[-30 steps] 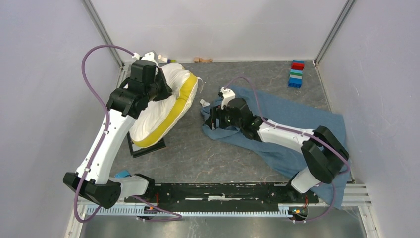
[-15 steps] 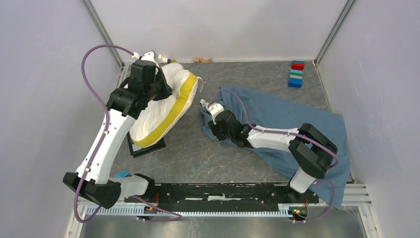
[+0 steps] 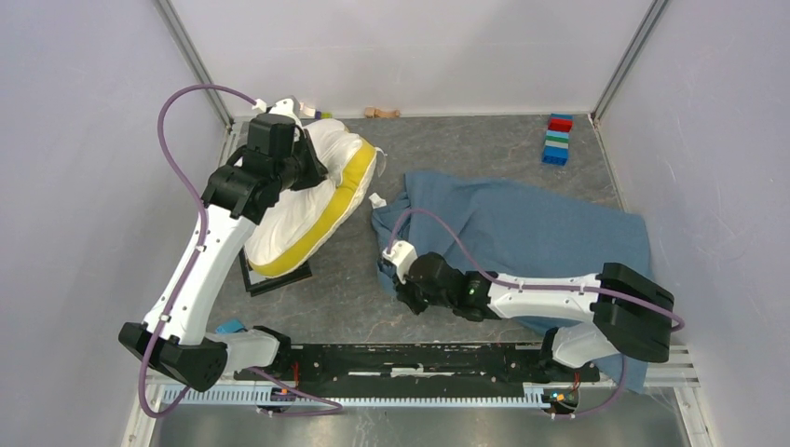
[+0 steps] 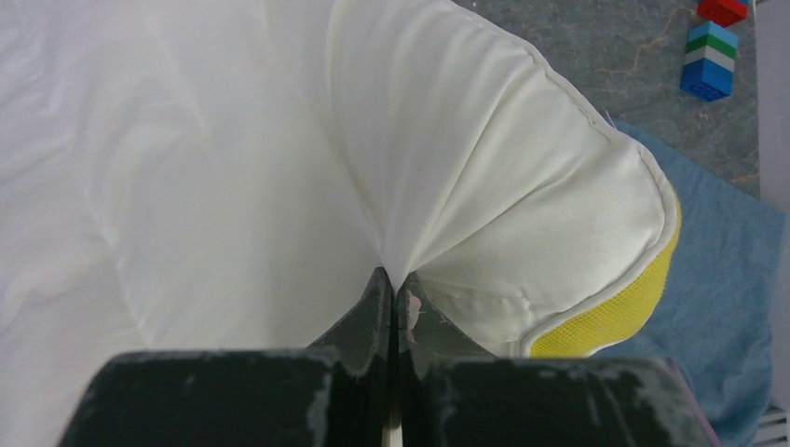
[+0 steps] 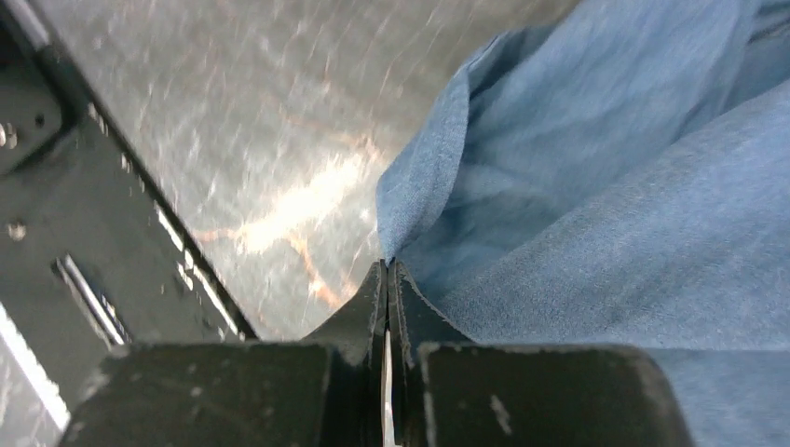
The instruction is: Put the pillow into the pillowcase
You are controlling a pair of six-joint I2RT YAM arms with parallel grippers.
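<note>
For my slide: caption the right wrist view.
Right end effector shut on the pillowcase edge, over the table.

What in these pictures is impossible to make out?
- Top view: the mouth of the pillowcase, lost in folds and under the right arm.
- Top view: small objects at the far edge, too small to name.
- Top view: a black item, mostly under the pillow.
- Right wrist view: tabletop blurred.
</note>
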